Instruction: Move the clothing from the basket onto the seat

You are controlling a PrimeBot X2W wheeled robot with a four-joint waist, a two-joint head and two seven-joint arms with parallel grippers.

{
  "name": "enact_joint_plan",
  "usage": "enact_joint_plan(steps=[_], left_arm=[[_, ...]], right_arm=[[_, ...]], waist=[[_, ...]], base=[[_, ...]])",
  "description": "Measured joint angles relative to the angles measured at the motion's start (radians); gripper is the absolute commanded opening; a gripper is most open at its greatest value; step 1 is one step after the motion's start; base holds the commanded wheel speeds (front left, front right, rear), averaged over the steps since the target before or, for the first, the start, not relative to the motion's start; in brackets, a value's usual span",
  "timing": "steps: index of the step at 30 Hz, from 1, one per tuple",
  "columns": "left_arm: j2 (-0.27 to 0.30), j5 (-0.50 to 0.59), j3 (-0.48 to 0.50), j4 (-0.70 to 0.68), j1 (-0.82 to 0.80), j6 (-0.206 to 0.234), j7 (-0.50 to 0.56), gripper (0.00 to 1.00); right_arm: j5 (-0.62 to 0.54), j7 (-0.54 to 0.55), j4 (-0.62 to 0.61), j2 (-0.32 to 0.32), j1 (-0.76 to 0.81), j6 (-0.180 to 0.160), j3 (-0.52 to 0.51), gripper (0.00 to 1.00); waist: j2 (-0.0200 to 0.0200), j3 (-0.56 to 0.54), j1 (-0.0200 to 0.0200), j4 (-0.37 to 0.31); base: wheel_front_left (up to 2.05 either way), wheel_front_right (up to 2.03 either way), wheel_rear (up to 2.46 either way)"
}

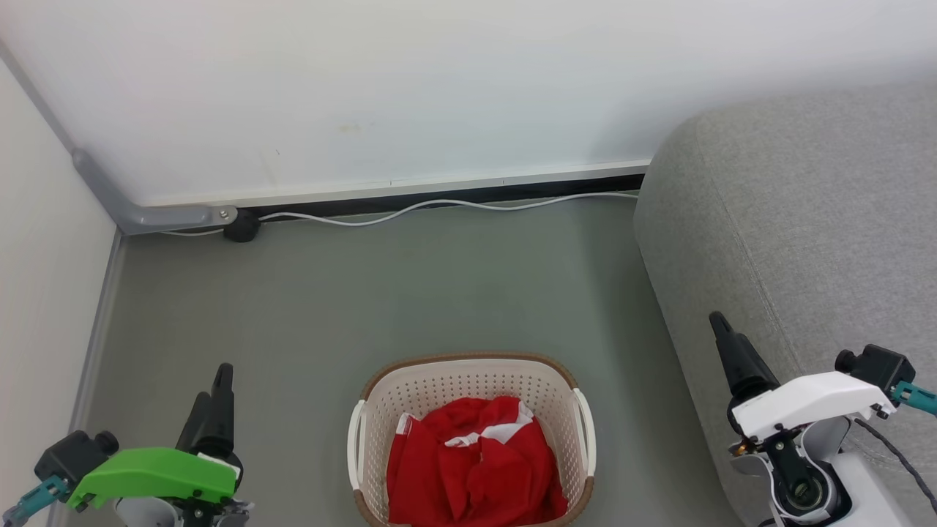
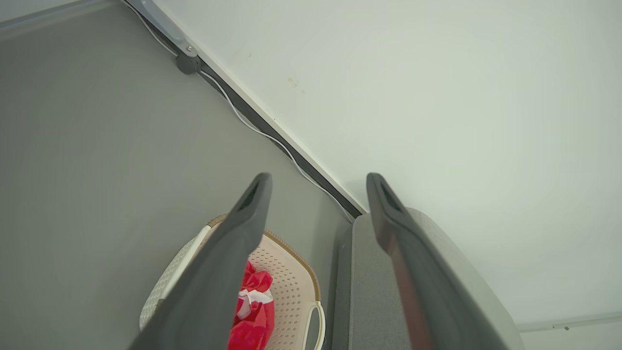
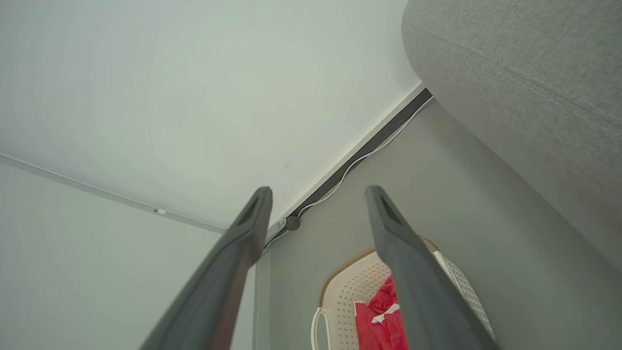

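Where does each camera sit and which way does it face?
Head view: up top, looking down at the basket holding the clothing, seat at right; left hand and right hand at lower corners.
Left wrist view: along its open fingers toward the wall.
Right wrist view: along its open fingers toward the same wall.
Both wrist views share basket, clothing, seat and cable.

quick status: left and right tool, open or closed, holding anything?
Left tool: open, holding nothing.
Right tool: open, holding nothing.

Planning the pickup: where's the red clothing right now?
In the head view the clothing lies inside the basket on the floor, bottom centre, left of the seat.
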Motion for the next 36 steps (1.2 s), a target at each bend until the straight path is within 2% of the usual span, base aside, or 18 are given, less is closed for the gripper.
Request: enact_joint_plan(steps=[12, 36], left_arm=[[0.004, 0.156, -0.019, -0.017, 0.021, 0.008, -0.039, 1.00], [0.011, 0.479, -0.040, -0.049, 0.047, 0.017, -0.122, 1.00]], right_arm=[[-0.142, -0.042, 0.001, -0.011, -0.002, -0.026, 0.060, 1.00], [-0.441, -0.123, 0.020, -0.081, -0.028, -0.082, 0.186, 1.00]], waist=[[0.0000, 0.002, 0.0000, 0.000], [0.0000, 0.001, 0.0000, 0.001]], base=[[0.00, 0.00, 0.00], [0.00, 0.00, 0.00]])
